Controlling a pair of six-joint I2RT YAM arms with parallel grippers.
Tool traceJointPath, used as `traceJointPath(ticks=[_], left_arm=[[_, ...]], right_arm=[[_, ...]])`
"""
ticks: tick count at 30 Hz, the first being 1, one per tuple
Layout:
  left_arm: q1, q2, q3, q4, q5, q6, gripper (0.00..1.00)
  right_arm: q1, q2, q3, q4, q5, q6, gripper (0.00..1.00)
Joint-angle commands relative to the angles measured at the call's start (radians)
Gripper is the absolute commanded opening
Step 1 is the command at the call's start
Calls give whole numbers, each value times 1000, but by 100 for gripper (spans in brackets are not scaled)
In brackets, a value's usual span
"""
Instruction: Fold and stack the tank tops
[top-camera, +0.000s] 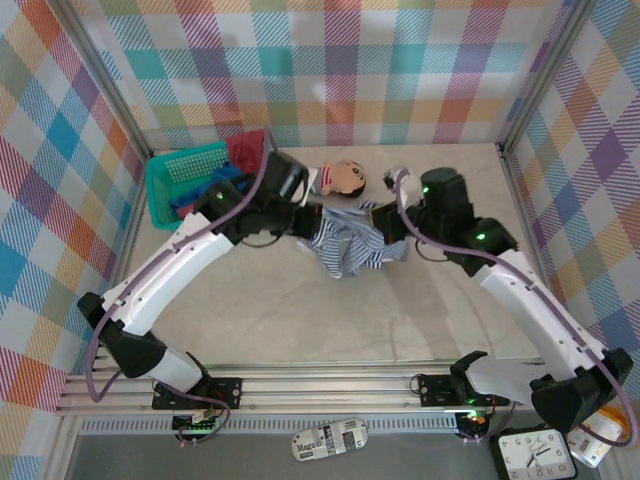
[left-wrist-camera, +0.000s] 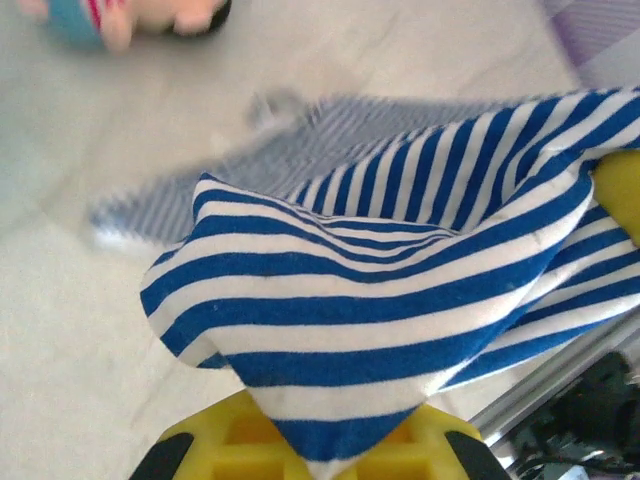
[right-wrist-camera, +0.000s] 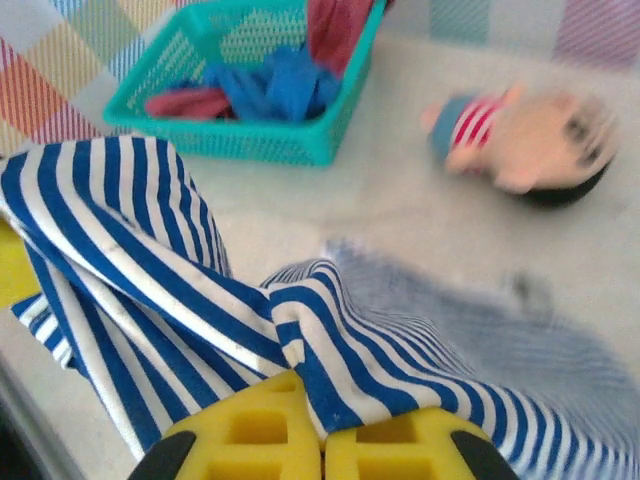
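This is looking like a robotics lab test cell: plaid cloth walls (top-camera: 350, 60) are hanging on aluminium posts (top-camera: 100, 85) around a marble-look desk (top-camera: 300, 320). A white left arm (top-camera: 165, 265) and right arm (top-camera: 545, 305) are standing bolted to a slotted metal rail (top-camera: 320, 390) at 6 o'clock, a purple cable (top-camera: 95, 350) is trailing at 8 o'clock, and a clock (top-camera: 535, 458) is lying at 5 o'clock.

A pale, marbled table (top-camera: 300, 320) is seen. A teal mesh basket (top-camera: 190, 165) is set on it at the far left corner. A doll (top-camera: 345, 180) is laid flat near the far edge, right of the basket, head to the right. A navy-and-white striped top (top-camera: 350, 245) is bunched at mid-table, only its lower part resting on the surface
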Motion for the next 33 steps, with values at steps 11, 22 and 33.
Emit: traceJointPath(ticks=[11, 22, 33], left_arm=[[108, 151, -231, 23, 131, 113, 0], [136, 276, -342, 111, 199, 81, 0], [144, 144, -255, 27, 458, -4, 0]], right_arm=[[-27, 120, -176, -128, -37, -75, 12], [-27, 550, -54, 109, -40, -124, 10], [-25, 421, -185, 205, -100, -133, 25]])
